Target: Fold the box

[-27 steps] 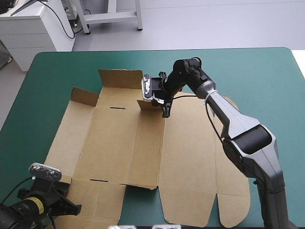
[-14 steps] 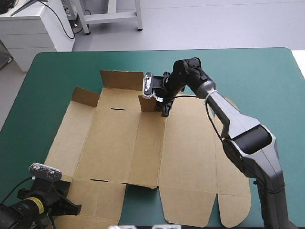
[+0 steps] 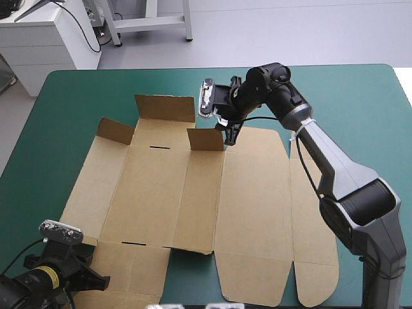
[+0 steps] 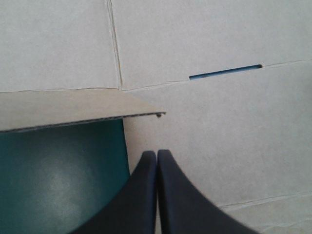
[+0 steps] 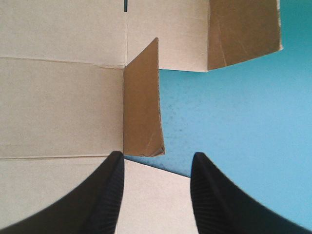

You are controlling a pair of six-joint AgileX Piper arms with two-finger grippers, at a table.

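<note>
Pulling back from the upright flap (image 3: pixel 206 140) of the box (image 3: pixel 251 206), the right gripper (image 5: pixel 156 160) is standing open, empty; the left gripper (image 4: pixel 156 154) is hovering closed over the box's near-left corner.

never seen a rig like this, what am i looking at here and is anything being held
A robot with two arms works at a table with a teal-green cover. One picture looks down from above; the other two come from a camera on each wrist, looking along its black fingers. A brown box, a cut sheet of board, lies on the table, a few flaps standing up at its far edge. The right gripper is open, one upright flap just ahead of it. The left gripper is shut over the sheet's near left corner. Neither holds anything.
</note>
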